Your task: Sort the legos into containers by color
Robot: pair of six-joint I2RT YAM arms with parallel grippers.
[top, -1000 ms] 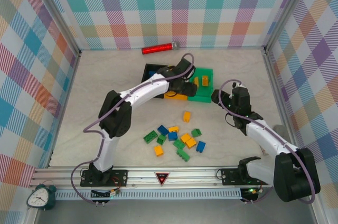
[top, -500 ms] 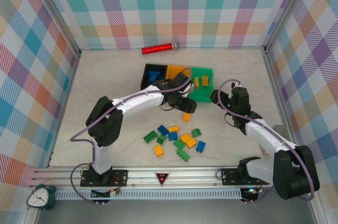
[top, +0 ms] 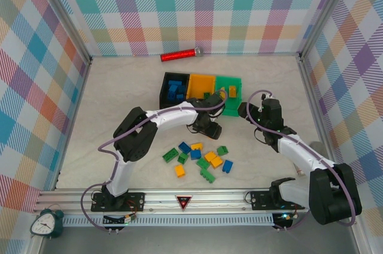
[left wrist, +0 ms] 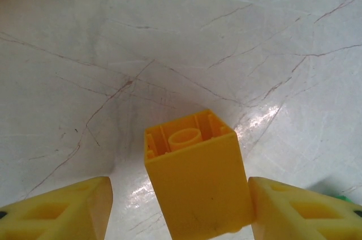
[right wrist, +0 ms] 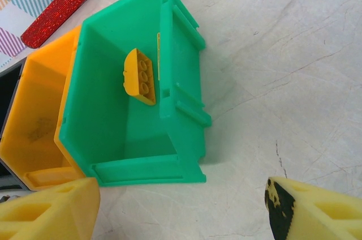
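Straddles a yellow brick (left wrist: 195, 172) on the tabletop (left wrist: 169, 36) with the left claw (left wrist: 180, 203): one pad (left wrist: 294, 211) touching it, the other apart, brick's near end cut off. Holds the right claw (right wrist: 181, 209) wide and empty beside the green bin (right wrist: 169, 70), pads half cropped. Shows another yellow piece (right wrist: 139, 77) inside that bin, loose bricks (top: 200, 158) heaped nearer the arm bases.

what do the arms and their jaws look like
Both the left arm and right arm have white tube links joined by bulky black joints, on black bases. A purple-grey cable loops loosely along each. The jaws are chunky yellow blocks with hollow recesses; one right jaw carries a black patch.
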